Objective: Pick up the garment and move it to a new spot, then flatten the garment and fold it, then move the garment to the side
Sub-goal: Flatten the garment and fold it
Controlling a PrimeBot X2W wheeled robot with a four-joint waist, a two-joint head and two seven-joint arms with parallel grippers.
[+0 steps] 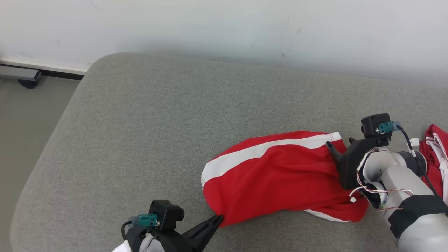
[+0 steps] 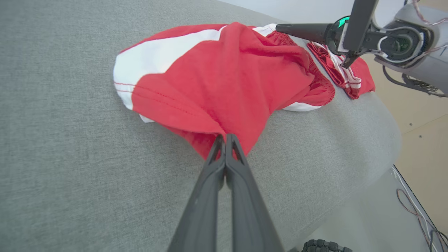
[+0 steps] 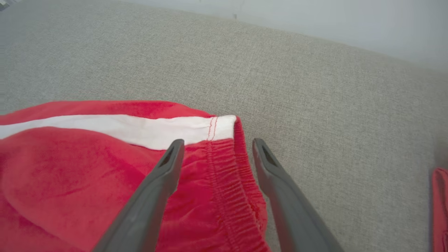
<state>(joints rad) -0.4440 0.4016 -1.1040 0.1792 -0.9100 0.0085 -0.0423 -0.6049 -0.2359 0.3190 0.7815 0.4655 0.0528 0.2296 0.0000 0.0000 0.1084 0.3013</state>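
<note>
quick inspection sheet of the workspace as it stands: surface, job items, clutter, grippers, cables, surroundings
surface: grey fabric cushion, rounded corner, no stains seen
job's things: red shorts with a white stripe, crumpled, not yet flattened
clutter: second red-and-white garment at the cushion's right edge
grippers: left gripper shut on the shorts' near edge; right gripper open, jaws either side of the waistband
cables: thin wires looped at the right wrist; black cable to its camera; loose wires on the floor
surroundings: pale wall; floor; grey bar at the wall base
</note>
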